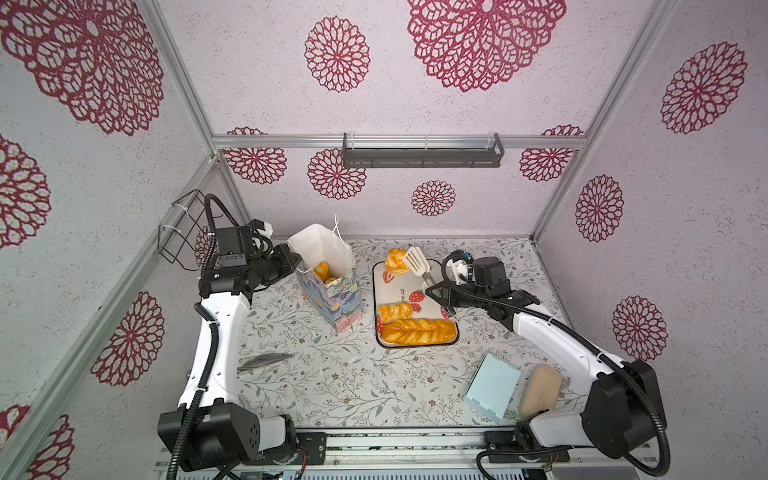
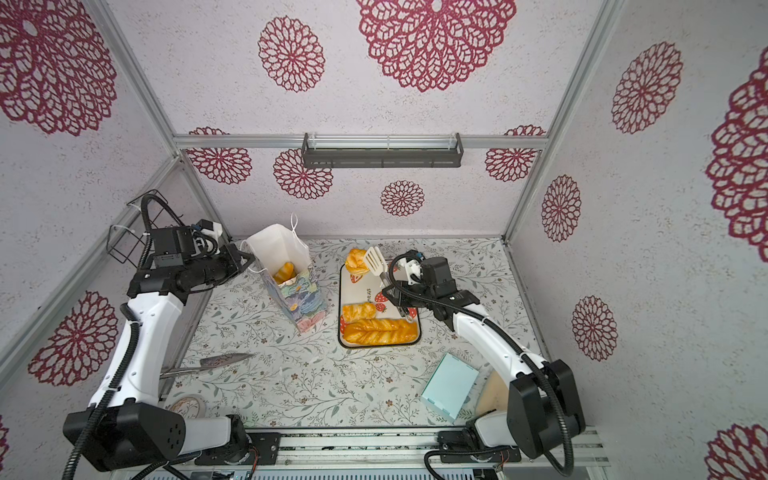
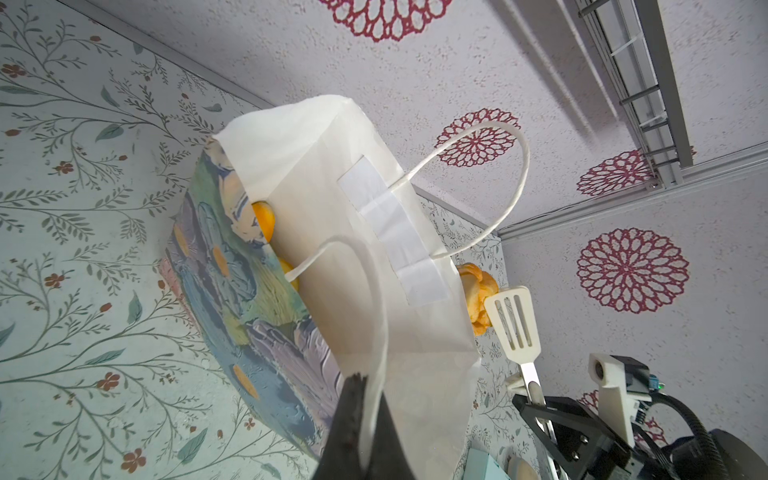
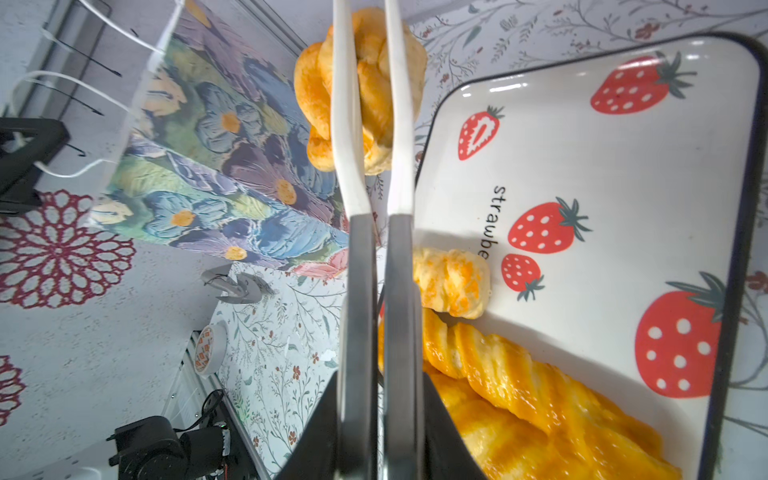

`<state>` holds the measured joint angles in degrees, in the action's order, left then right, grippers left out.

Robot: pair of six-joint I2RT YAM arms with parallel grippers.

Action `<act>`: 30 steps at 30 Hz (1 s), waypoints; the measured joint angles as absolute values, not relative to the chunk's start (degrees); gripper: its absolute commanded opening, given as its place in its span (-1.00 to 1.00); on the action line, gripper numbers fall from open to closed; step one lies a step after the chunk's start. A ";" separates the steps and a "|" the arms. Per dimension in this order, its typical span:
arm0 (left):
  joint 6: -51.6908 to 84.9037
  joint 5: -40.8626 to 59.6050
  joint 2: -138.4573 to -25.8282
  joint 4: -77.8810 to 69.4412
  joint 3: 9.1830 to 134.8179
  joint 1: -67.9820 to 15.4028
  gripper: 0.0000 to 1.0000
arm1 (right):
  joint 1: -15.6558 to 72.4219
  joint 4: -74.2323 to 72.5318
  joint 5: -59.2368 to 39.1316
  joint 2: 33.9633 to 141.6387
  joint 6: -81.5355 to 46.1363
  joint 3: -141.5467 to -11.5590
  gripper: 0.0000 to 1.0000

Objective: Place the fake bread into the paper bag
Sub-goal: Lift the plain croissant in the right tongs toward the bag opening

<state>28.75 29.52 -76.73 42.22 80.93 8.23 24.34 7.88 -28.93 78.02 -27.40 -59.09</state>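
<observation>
Two breads (image 1: 417, 331) are lying on the tray (image 1: 410, 281); right gripper (image 1: 438, 293) is squeezing tongs (image 1: 414, 259) onto a knotted roll (image 1: 394, 262); left gripper (image 1: 296, 261) is pinching the paper bag (image 1: 336, 301).

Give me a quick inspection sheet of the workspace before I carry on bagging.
Surface: floral tabletop, strawberry tray on it.
Job's things: paper bag upright, open, bread inside; small roll and braided loaf on tray; knotted roll clamped in tongs.
Clutter: blue box, beige piece, metal tool, tape roll.
End effectors: left end effector shut on paper bag's cord handle; right end effector shut on tongs.
Cables: black hoses along both arms.
Surroundings: patterned walls, wire basket, grey shelf.
</observation>
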 measured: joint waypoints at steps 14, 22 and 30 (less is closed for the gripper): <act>28.77 29.74 -76.34 42.19 80.82 8.23 -0.95 | 24.36 0.84 -35.29 73.67 -32.21 -56.12 -0.44; 28.75 29.98 -75.59 42.19 80.68 8.23 -0.95 | 25.34 -3.11 -37.52 72.55 -34.37 -55.66 -0.44; 28.75 30.00 -75.55 42.19 80.60 8.23 -0.95 | 28.01 -5.54 -38.94 72.55 -35.44 -55.94 -0.44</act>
